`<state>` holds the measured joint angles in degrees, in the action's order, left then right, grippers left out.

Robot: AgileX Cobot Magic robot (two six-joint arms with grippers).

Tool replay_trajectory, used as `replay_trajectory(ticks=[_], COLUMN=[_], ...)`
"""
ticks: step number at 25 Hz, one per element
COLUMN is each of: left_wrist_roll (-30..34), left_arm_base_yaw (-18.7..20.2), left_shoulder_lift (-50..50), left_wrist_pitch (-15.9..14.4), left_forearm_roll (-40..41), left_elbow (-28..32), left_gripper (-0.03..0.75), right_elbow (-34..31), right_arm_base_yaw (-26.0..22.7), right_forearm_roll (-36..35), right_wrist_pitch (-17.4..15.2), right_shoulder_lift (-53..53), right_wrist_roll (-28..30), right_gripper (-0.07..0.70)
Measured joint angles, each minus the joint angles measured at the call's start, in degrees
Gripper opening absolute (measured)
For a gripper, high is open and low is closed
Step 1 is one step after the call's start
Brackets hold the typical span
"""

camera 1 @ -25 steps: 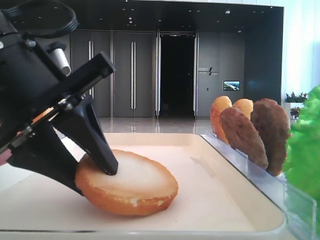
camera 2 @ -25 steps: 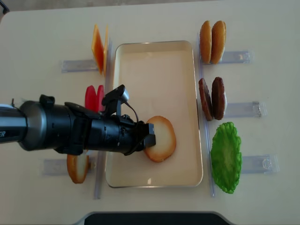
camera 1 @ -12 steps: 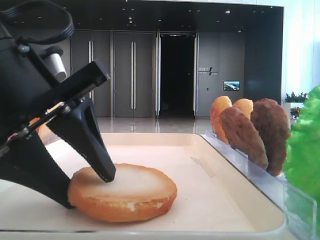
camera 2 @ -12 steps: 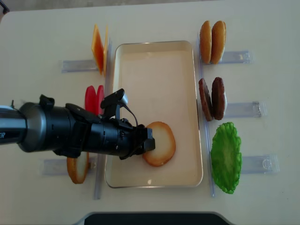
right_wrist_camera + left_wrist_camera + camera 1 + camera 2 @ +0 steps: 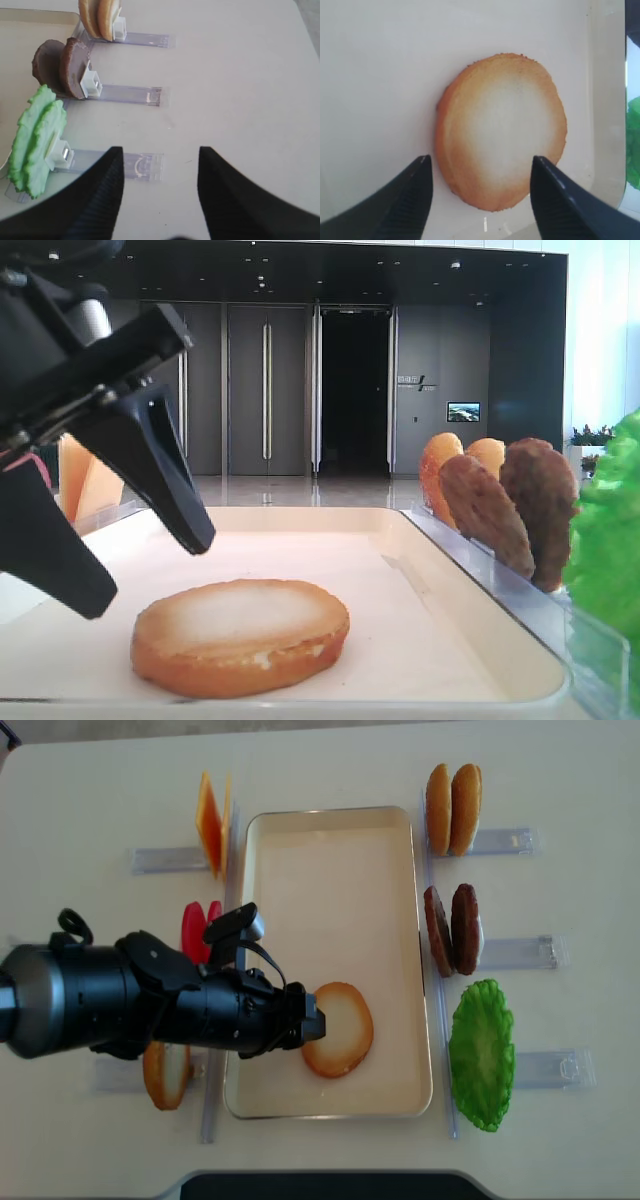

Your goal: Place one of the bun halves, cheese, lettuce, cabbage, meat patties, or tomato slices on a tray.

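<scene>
While the bun half (image 5: 338, 1029) lies flat on the tray (image 5: 330, 850), pale face up, I see my left gripper (image 5: 312, 1020) spread wide just above its near edge, fingers clear of the bread. From the left wrist view the two dark fingertips (image 5: 415, 195) sit to either side of the bun, the left just off its edge, the right overlapping it in view. Low side view confirms: both fingers raised off the disc, nothing pinched.

Bun sits in the front part of the tray, nearer the right rim than the left. Golden-brown rim, whitish toasted top.

Right gripper (image 5: 160, 165): jaws apart, holding nothing, hovering over bare table (image 5: 240, 75) near a clear stand.

Around the tray, overhead view:
- cheese (image 5: 209, 823), upright in a stand, left of the tray's far end.
- tomato slices (image 5: 197, 932), upright, left of the tray, partly behind my left arm.
- second bun piece (image 5: 165, 1074), upright in the left front stand, under the arm.
- two orange-golden rounded pieces (image 5: 452, 809), right of the tray's far end.
- meat patties (image 5: 452, 929), two, upright, right of the tray's middle.
- lettuce (image 5: 482, 1055), right front, well apart from the bun on the tray.
</scene>
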<state>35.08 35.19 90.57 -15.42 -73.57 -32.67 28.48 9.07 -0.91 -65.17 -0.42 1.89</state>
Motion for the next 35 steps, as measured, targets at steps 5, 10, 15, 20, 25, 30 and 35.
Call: replay_trajectory(ticks=[5,10,15,20,25,30,35], left_wrist_roll=[-16.3,-27.8,-40.5,-55.1,-60.7,-62.1,-62.1], left_arm_base_yaw=[0.0,0.0,0.0,0.0,0.0,0.0,0.0], left_shoulder_lift=[-6.4,-14.8,-22.7,-28.5,-32.0,-32.3,-32.3], left_wrist_pitch=[-3.2,-6.7,-14.9,-32.1,-47.3,-54.4,-54.6], left_forearm_roll=[17.0,28.7,43.2,63.1,75.3,81.0,81.6], left_elbow=[0.0,0.1,-0.7,-7.1,-13.8,-15.4,-15.4], left_gripper=[0.473,0.473,0.473,0.473,0.473,0.471,0.471], right_elbow=[0.0,0.0,0.0,0.0,0.0,0.0,0.0], right_arm_base_yaw=[0.0,0.0,0.0,0.0,0.0,0.0,0.0], right_forearm_roll=[0.0,0.0,0.0,0.0,0.0,0.0,0.0], right_wrist_pitch=[0.0,0.0,0.0,0.0,0.0,0.0,0.0], right_shoulder_lift=[0.0,0.0,0.0,0.0,0.0,0.0,0.0], right_wrist_roll=[0.0,0.0,0.0,0.0,0.0,0.0,0.0], right_gripper=[0.357,0.357,0.357,0.357,0.357,0.357,0.357])
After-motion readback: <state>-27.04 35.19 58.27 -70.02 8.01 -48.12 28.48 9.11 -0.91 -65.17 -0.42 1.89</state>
